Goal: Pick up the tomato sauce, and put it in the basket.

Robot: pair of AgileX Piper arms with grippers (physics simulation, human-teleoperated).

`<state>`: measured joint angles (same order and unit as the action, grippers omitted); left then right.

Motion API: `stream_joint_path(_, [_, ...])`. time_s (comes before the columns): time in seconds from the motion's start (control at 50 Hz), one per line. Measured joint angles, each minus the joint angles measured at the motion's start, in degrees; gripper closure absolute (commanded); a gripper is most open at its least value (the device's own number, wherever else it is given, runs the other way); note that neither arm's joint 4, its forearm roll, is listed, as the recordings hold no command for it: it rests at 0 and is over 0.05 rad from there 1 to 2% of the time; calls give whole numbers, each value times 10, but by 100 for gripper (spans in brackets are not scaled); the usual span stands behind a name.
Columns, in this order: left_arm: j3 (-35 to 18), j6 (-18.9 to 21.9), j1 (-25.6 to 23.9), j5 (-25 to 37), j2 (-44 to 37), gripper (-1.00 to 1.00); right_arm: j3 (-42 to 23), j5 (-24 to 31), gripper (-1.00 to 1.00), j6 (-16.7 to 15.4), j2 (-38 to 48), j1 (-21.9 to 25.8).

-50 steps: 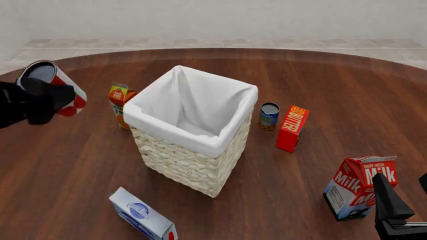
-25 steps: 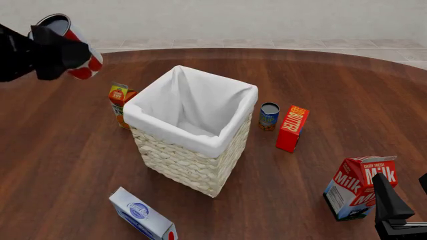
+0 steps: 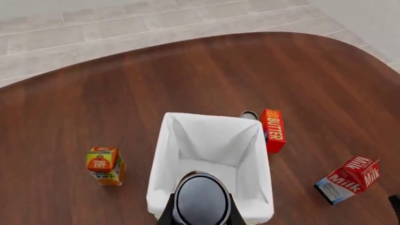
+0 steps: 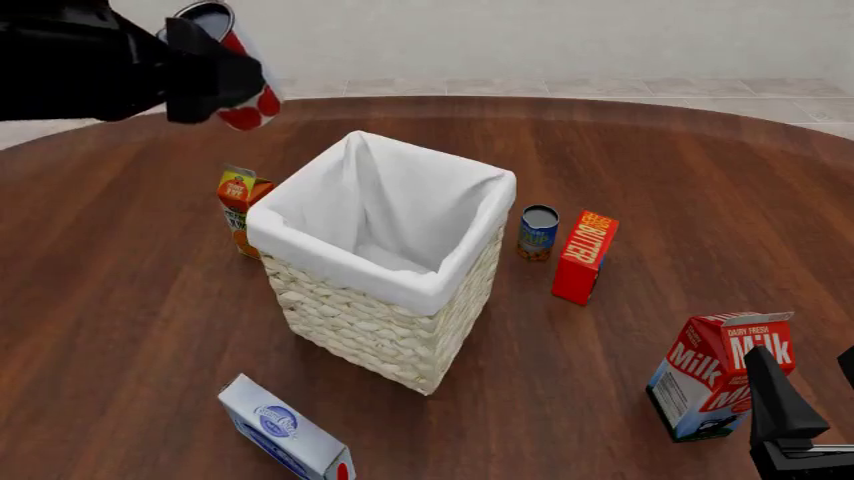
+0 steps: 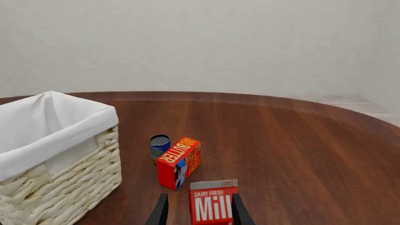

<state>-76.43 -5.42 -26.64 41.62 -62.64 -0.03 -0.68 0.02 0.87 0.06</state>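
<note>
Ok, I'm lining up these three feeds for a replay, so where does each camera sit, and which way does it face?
Front view: fixed above and behind the arms, looking forward and down at the basket; left claw holding the tomato sauce shows.
Left wrist view: high on the left arm, looking down past the can into the basket; its fingers show.
Right wrist view: low by the table, facing the milk carton; right claw open short of it.
All three share the basket, butter box and milk carton.
</note>
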Motion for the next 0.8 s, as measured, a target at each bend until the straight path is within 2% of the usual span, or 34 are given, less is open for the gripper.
stream_joint_path(0.2, [-12,-2,-14,-5,-39,100,0,0,-100,0,0,0])
stream_joint_path(0.8, [-13,27,-26,-26,-136,100,0,0,-100,0,0,0])
